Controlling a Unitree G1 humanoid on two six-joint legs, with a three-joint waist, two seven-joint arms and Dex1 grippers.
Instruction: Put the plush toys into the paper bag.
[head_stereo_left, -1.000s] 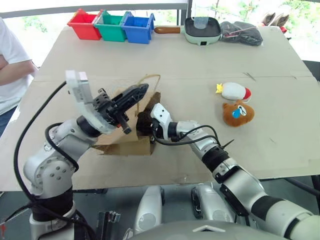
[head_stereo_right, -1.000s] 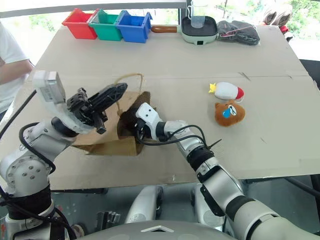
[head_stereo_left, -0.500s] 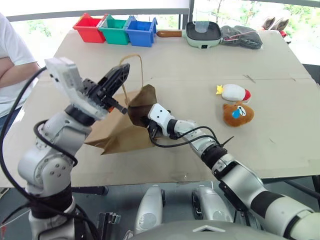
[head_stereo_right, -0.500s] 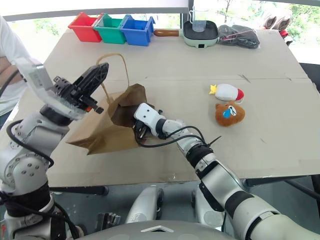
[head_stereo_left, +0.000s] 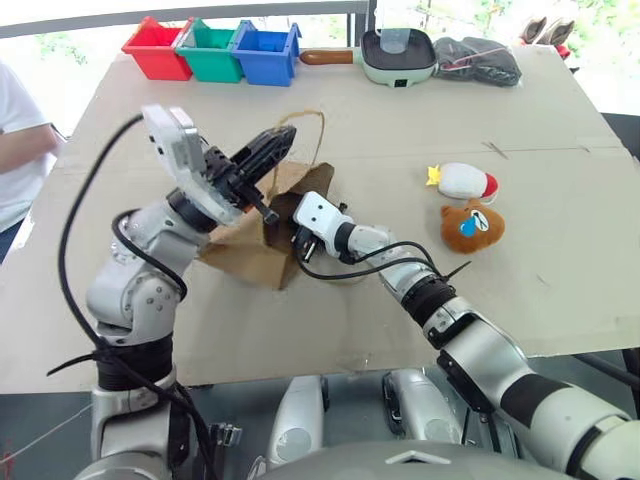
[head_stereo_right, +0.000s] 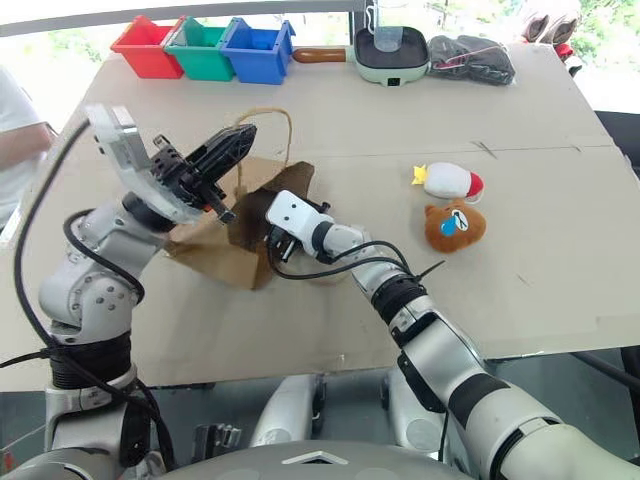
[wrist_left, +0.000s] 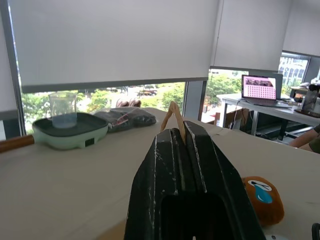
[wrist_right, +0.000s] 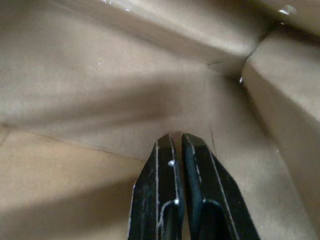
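Observation:
The brown paper bag (head_stereo_left: 248, 245) lies tipped on the cardboard-covered table, its mouth facing the right arm. My left gripper (head_stereo_left: 284, 137) is above it, shut on one tan loop handle (wrist_left: 173, 112) and holding it up. My right gripper (wrist_right: 175, 137) reaches into the bag's mouth, its fingers shut with nothing between them and brown paper all around. Only its white wrist housing (head_stereo_left: 318, 212) sticks out of the bag. The plush toys lie to the right of the bag, apart from both grippers: the white oval one (head_stereo_left: 466, 182), and the brown bear head (head_stereo_left: 472, 226) just in front of it.
Red (head_stereo_left: 154, 46), green (head_stereo_left: 208, 50) and blue (head_stereo_left: 262, 50) bins line the far left edge. A green pan (head_stereo_left: 398, 56) holding a clear cup and a dark cloth bundle (head_stereo_left: 480, 60) sit at the far edge. A person (head_stereo_left: 20, 150) stands at the left.
My left gripper has lifted the handle higher and further forward, pulling the bag's mouth up and open. My right gripper has moved a little forward with the bag. The toys have not moved.

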